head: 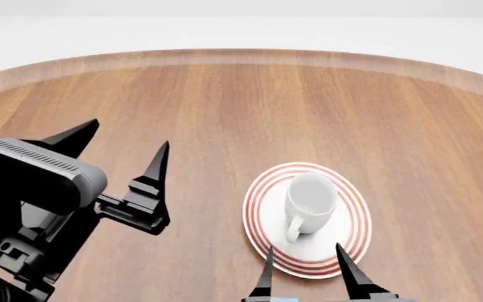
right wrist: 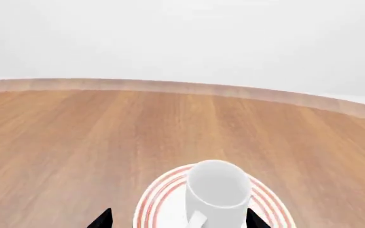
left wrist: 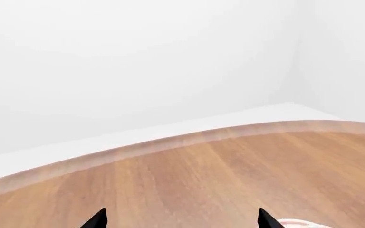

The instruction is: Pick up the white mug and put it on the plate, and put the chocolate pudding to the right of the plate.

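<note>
The white mug (head: 310, 200) stands upright in the middle of the plate (head: 263, 195), its handle turned toward me. My right gripper (head: 304, 246) is open just in front of the plate's near rim, its fingertips apart from the mug. In the right wrist view the mug (right wrist: 217, 190) on the red-ringed plate (right wrist: 157, 204) sits ahead of the open right gripper (right wrist: 179, 211). My left gripper (head: 131, 132) hangs open and empty to the left of the plate. The left wrist view shows the left gripper (left wrist: 182, 210) open over bare wood, with a sliver of the plate (left wrist: 300, 223). The chocolate pudding's blue edge just shows at the bottom of the head view, between the right gripper's fingers.
A round wooden table (head: 224, 100) with a pale rim carries everything; its far edge curves across the back against a white floor and walls. The dark left arm housing (head: 32, 176) fills the lower left of the head view.
</note>
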You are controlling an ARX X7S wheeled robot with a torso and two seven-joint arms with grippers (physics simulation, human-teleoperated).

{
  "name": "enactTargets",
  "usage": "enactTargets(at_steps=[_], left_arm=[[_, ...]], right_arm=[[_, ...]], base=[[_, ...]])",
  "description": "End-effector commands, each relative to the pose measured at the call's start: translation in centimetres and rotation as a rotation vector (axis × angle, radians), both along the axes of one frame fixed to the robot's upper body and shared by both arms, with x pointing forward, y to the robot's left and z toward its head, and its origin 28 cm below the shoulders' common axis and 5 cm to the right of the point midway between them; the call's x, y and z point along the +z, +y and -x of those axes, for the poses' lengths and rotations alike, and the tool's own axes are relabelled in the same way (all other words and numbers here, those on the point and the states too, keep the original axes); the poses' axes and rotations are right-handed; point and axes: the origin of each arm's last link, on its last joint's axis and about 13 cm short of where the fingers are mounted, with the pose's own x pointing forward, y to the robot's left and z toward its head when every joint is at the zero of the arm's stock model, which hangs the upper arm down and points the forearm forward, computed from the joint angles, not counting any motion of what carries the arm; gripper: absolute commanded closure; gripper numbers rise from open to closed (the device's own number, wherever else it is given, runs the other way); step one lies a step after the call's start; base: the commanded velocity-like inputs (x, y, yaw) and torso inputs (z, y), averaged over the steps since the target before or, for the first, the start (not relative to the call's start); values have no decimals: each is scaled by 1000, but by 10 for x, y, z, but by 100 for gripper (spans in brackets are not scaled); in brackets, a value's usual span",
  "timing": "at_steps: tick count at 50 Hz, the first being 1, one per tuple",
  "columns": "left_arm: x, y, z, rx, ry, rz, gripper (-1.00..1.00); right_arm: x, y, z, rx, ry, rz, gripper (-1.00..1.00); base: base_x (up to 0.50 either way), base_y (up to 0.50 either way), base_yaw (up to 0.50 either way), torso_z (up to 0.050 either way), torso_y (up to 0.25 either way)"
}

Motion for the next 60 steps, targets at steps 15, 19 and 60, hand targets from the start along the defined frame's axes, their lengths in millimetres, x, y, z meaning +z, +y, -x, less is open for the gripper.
enactTargets(at_steps=[15,19,60], left_arm=[[0,-2,-2,-24,-11,25,-100],[0,-2,-1,-24,-8,25,-100],[-9,-4,-4,-35,21,45,-100]], right_arm=[[6,0,17,75,485,-50,-100],[3,2,19,87,547,-74,-100],[-18,2,12,67,659,-109,-100]], base=[[0,0,0,0,0],[0,0,0,0,0],[0,0,0,0,0]])
